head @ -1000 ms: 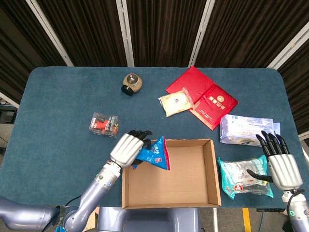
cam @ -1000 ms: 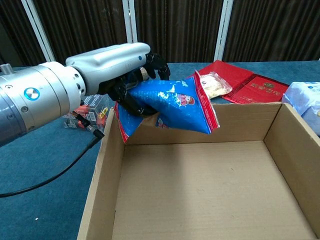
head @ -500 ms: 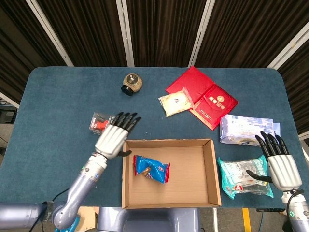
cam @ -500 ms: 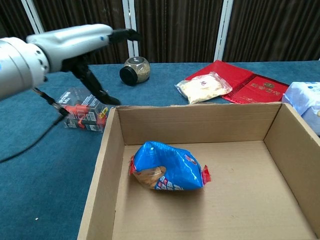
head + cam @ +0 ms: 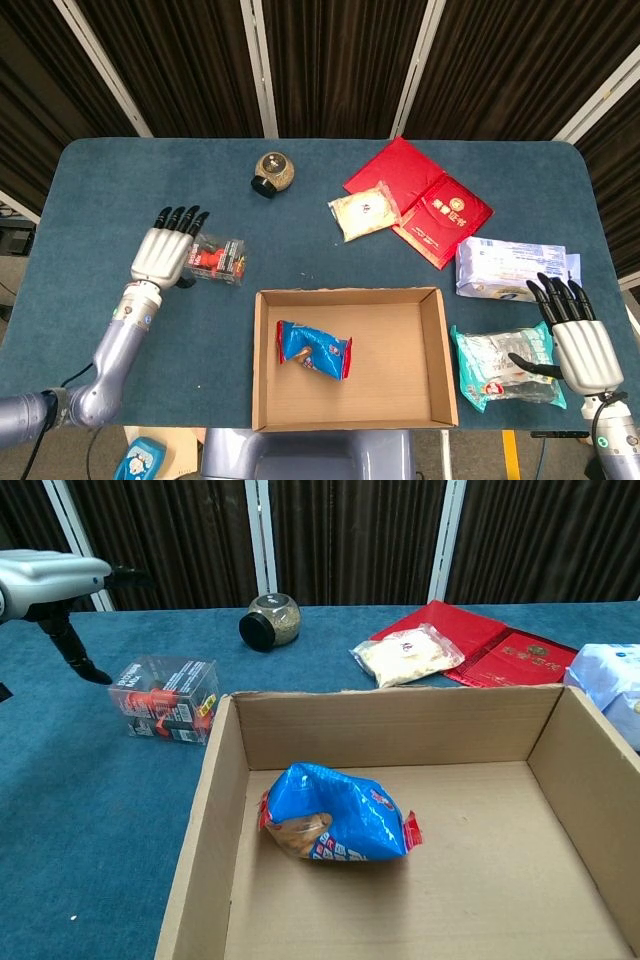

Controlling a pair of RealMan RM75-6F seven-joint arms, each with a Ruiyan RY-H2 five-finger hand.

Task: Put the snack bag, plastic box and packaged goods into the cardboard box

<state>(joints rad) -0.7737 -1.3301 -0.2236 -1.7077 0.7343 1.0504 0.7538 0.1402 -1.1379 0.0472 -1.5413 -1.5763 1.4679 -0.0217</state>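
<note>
The clear plastic box (image 5: 216, 258) lay on the table (image 5: 100, 200) just left of the cardboard box (image 5: 440, 350), long axis across, directly right of the left hand (image 5: 165, 255), whose straight, spread fingers held nothing. The snack bag (image 5: 314, 350) sat inside. The right hand (image 5: 577, 345) hovered, fingers apart, over the packaged goods (image 5: 495, 370).

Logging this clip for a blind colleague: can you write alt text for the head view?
A blue snack bag lies inside an open cardboard box on a blue table. The left hand, open, hovers beside a clear plastic box; the right hand, open, is over a teal packaged good.
</note>
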